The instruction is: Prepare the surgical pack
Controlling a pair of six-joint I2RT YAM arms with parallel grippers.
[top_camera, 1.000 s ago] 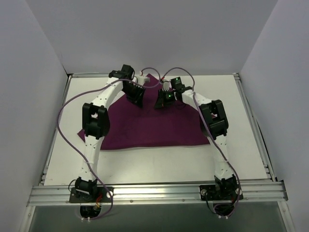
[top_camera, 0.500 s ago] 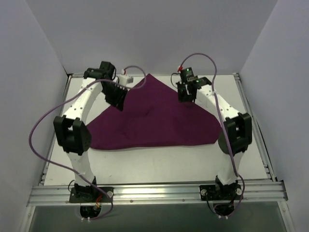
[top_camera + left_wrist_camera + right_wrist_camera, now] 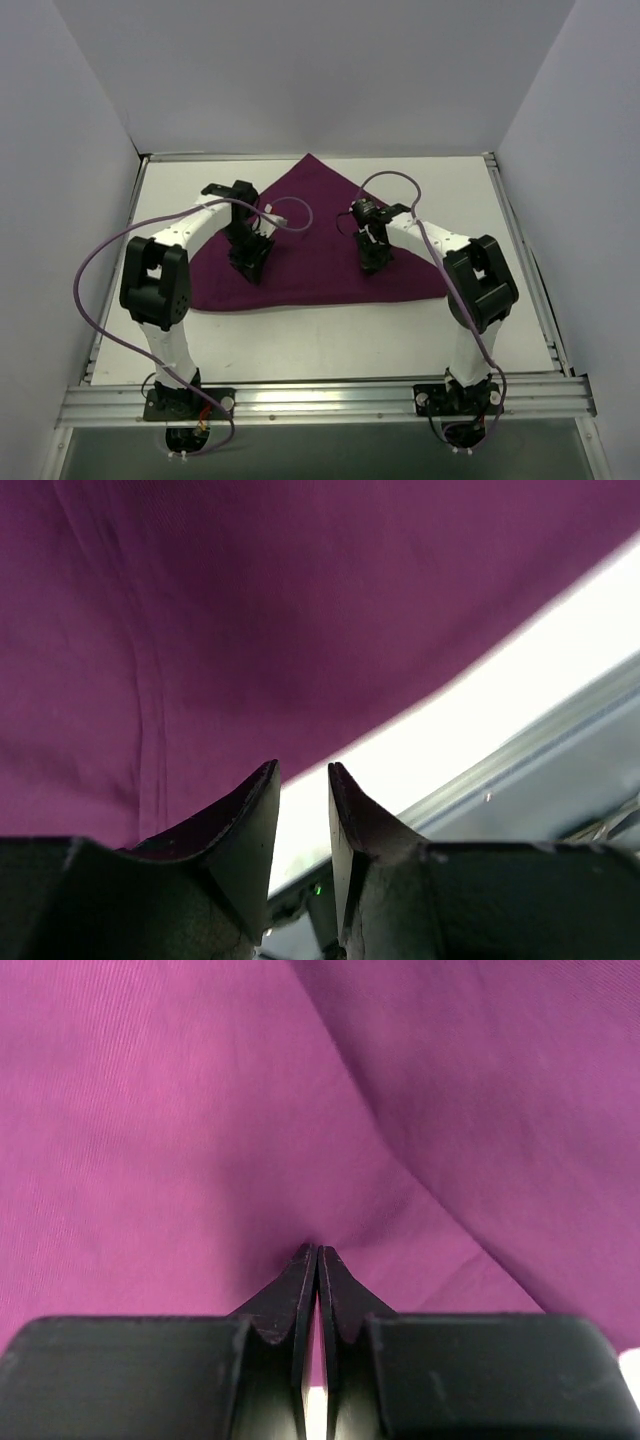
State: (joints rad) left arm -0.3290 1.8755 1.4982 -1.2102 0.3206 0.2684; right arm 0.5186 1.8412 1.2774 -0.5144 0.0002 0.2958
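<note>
From above, the dark purple cloth (image 3: 315,265) lies spread as a broad triangle on the white desk (image 3: 330,340), its apex at the far edge. Only the wrist views show the fingers clearly. The left hand (image 3: 302,770) is slightly spread above the cloth's edge, holding nothing. The right hand (image 3: 317,1250) is pressed together, its tips where creases converge.

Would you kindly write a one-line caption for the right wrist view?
Right gripper, shut, with its tips at a crease in the purple cloth.
</note>
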